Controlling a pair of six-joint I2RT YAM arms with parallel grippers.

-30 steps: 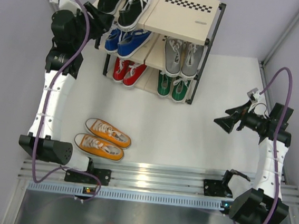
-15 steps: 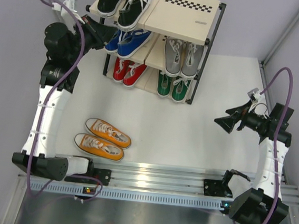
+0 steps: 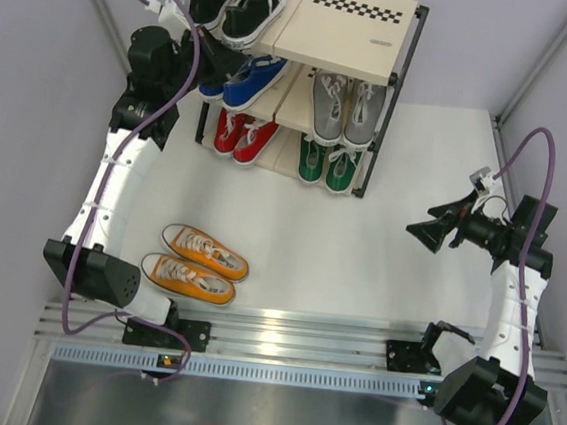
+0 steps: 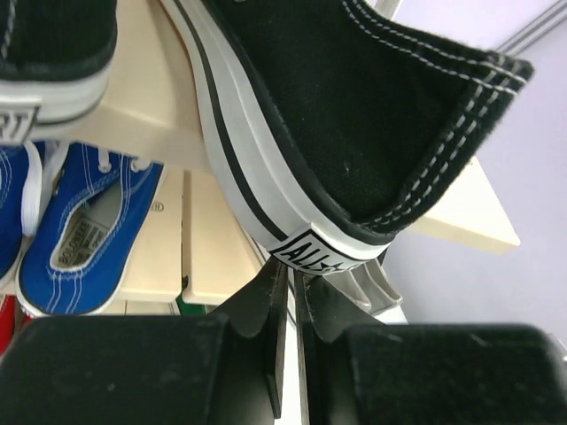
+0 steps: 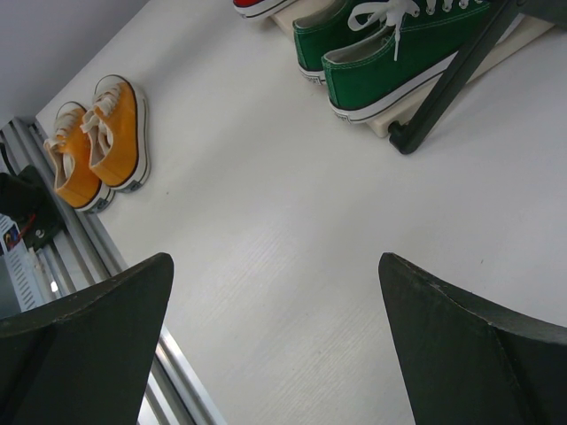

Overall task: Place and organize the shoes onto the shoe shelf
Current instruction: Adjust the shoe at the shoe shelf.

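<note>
The shoe shelf [image 3: 353, 30] stands at the back. On its top panel sit two black shoes [image 3: 247, 8], with blue [image 3: 252, 77] and grey [image 3: 345, 108] pairs in the middle and red [image 3: 245, 136] and green [image 3: 328, 165] pairs at the bottom. An orange pair [image 3: 196, 261] lies on the table near the left arm's base. My left gripper [image 3: 214, 53] is shut and empty. In the left wrist view its tips [image 4: 291, 270] sit just under the heel label of the right black shoe [image 4: 354, 124]. My right gripper [image 3: 424, 233] hangs open over bare table [image 5: 275, 274].
The top panel's right half [image 3: 367, 25] holds no shoes. The shelf's black tube leg [image 5: 443, 84] stands beside the green shoes [image 5: 390, 53]. The orange pair [image 5: 97, 142] lies near the metal rail [image 3: 283, 323] at the table's front edge.
My left arm has swung right to the heel of the right black shoe on the top panel, and its jaws have closed. The right arm has stayed still.
</note>
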